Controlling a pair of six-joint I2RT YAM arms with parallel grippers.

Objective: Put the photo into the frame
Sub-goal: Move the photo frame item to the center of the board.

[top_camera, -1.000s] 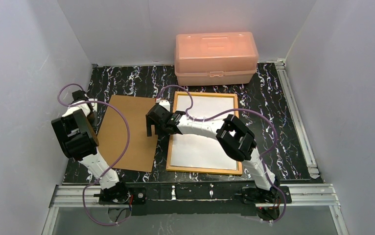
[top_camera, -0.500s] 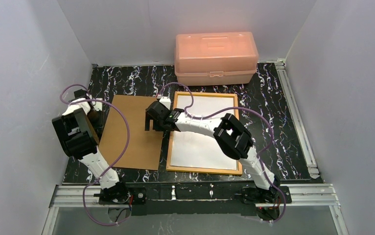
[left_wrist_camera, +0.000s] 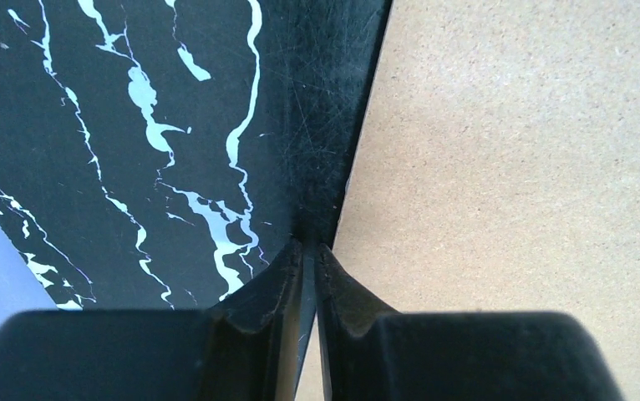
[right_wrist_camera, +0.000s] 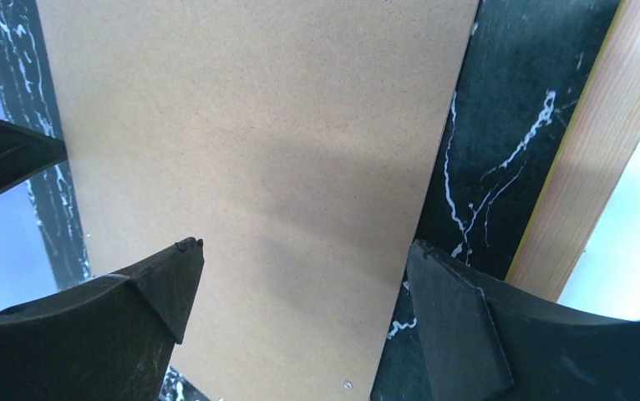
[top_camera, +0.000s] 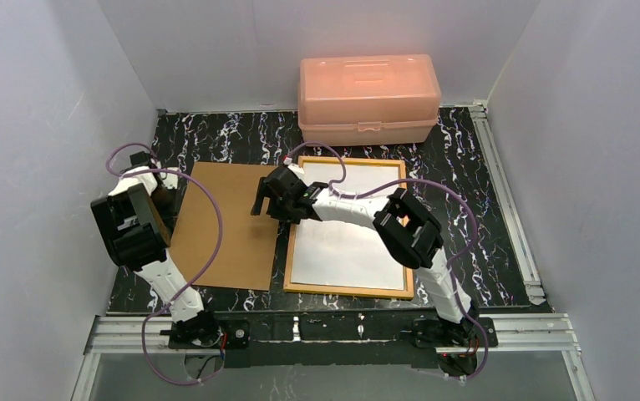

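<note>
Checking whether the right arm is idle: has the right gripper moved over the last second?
Yes. The right gripper has drifted toward the pink plastic box at the back, open above the brown board's right edge.

Top view looks down from behind me; both wrist views, close-in, face down, sharing the backing board.

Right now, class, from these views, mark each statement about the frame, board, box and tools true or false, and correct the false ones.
1. The pink box stands behind the frame. True.
2. The right tool is shut. False: its jaws stand wide open over the right edge of the brown board.
3. The brown board lies inside the frame. False: it lies on the table, left of the frame.
4. The left tool is at the board's left edge. True.
</note>
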